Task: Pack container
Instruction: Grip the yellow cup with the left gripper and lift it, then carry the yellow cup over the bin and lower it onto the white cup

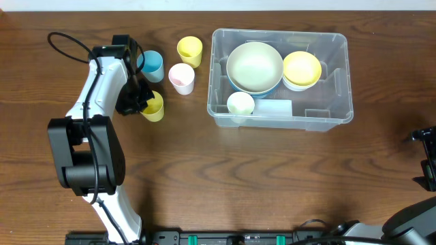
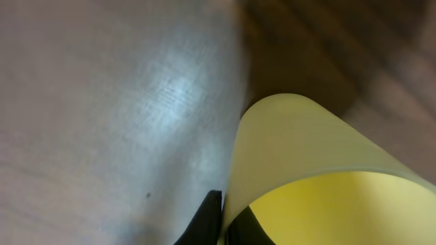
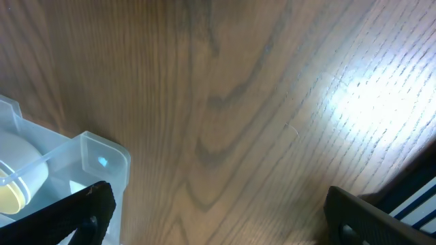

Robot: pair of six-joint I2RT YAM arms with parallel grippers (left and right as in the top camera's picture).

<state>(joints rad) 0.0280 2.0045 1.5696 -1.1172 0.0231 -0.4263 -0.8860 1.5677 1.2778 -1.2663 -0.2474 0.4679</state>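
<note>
The clear plastic container (image 1: 285,121) stands right of centre. It holds a large pale bowl (image 1: 254,65) nested in a blue one, a yellow bowl (image 1: 301,67) in a white one, a small pale cup (image 1: 240,103) and a white block (image 1: 274,108). My left gripper (image 1: 139,102) is shut on the rim of a yellow cup (image 1: 154,107) on the table left of the container. In the left wrist view one finger is inside and one outside the cup wall (image 2: 293,143), with the gripper (image 2: 223,207) at its edge. My right gripper (image 3: 225,218) is open and empty over bare table; the container corner (image 3: 102,158) shows at its left.
A blue cup (image 1: 152,64), a second yellow cup (image 1: 190,50) and a pink cup (image 1: 182,77) stand upright between the left arm and the container. The right arm (image 1: 426,160) is at the table's right edge.
</note>
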